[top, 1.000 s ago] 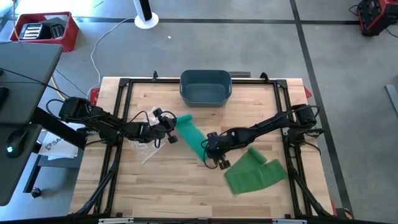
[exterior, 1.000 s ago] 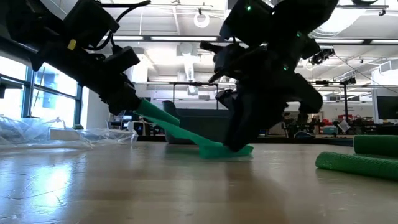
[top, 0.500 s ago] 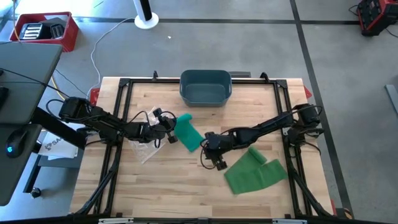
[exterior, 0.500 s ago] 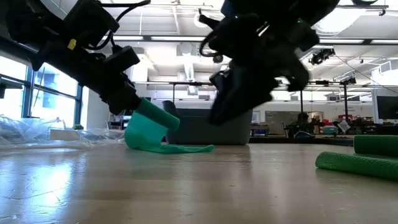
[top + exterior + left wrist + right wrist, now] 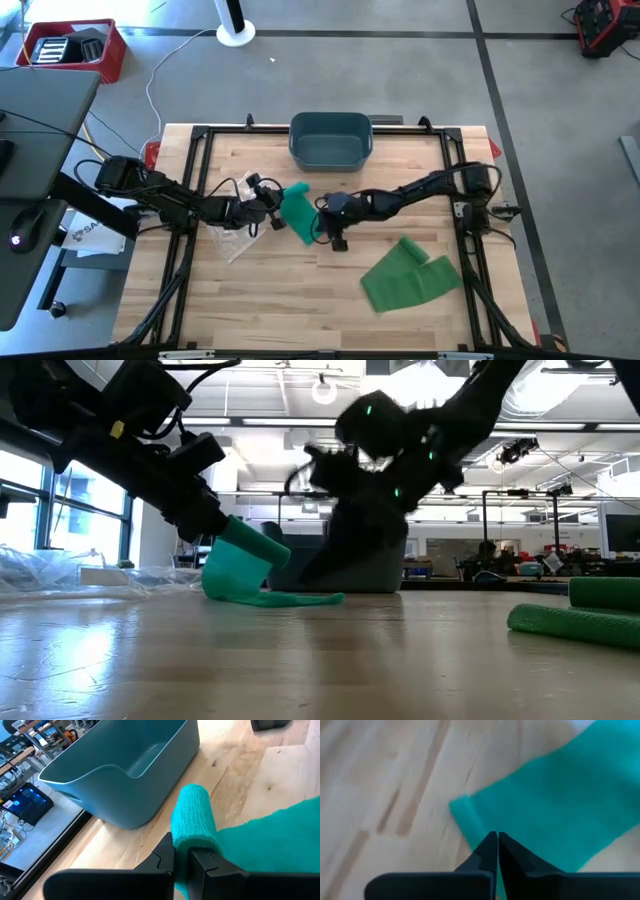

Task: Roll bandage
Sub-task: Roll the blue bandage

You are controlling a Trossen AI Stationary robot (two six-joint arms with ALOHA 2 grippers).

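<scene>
Pale wooden boards made up the table (image 5: 280, 290), framed by black rails. Near its left edge lay a crumpled clear plastic wrapper (image 5: 232, 240), and just above it the left gripper (image 5: 275, 210) reached in from the left side, its fingers (image 5: 165, 860) pinched tight on the rolled end of the teal bandage (image 5: 298, 208). In the left wrist view the roll (image 5: 192, 822) stood out past the clamped fingertips, with the loose part of the cloth spreading away to one side. The bandage sat a little left of the table's middle, its roll lifted off the wood in the low view and its free tail (image 5: 290, 598) lying flat on the boards. Just beside it on the right, the right gripper (image 5: 325, 215) hung over the loose cloth with its fingers (image 5: 492, 852) pressed together, holding nothing. Against the far edge, at the middle, stood a blue-grey plastic tub (image 5: 331, 140). Toward the near right corner lay a green cloth (image 5: 410, 275), partly folded, well apart from both grippers.
</scene>
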